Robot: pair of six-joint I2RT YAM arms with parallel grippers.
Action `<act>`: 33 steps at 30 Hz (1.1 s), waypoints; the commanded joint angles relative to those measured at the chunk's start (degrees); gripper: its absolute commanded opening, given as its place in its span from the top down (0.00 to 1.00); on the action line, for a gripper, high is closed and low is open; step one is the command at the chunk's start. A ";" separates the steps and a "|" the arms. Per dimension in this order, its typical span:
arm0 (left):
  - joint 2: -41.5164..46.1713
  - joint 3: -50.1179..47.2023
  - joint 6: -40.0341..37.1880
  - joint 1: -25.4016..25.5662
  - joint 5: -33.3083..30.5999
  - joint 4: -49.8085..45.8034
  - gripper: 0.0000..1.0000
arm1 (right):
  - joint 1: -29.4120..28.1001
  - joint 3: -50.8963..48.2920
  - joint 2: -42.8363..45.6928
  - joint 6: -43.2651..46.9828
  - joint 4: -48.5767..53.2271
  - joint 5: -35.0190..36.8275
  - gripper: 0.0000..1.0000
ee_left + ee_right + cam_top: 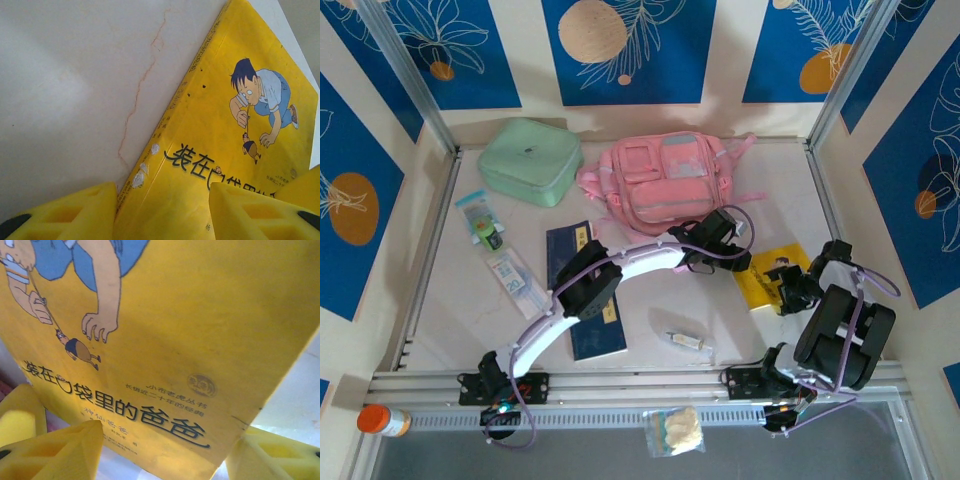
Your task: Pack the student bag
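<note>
Ok, student bag (665, 180) lies flat at the back middle of the table (800, 195), just beside a mint-green case (530, 160) on its left. Both arms are at a yellow book (765, 272) on the right, near the bag's front. Left gripper (164, 200) has its jaws parted about halfway, straddling the book's spine edge. Right gripper (167, 440) has its jaws wider apart, over the book's lower corner, and is not clamping it. Blue books (585, 290) lie under the left arm.

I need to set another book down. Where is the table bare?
Bare: the far right corner, between the pink bag and the side rail, and the near left corner, in front of the packets. Crowded around the yellow book.
</note>
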State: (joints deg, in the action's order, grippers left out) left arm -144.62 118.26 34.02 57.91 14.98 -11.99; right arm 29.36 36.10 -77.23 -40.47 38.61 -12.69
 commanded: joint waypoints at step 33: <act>11.85 -17.79 9.52 1.55 -11.70 0.15 0.55 | -7.73 8.25 -11.06 6.56 0.11 0.63 0.30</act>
State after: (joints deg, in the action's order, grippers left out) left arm -130.21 99.22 42.22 59.75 5.32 -8.58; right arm 22.48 45.19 -88.01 -34.65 38.15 -11.51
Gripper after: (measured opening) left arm 0.450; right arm 0.694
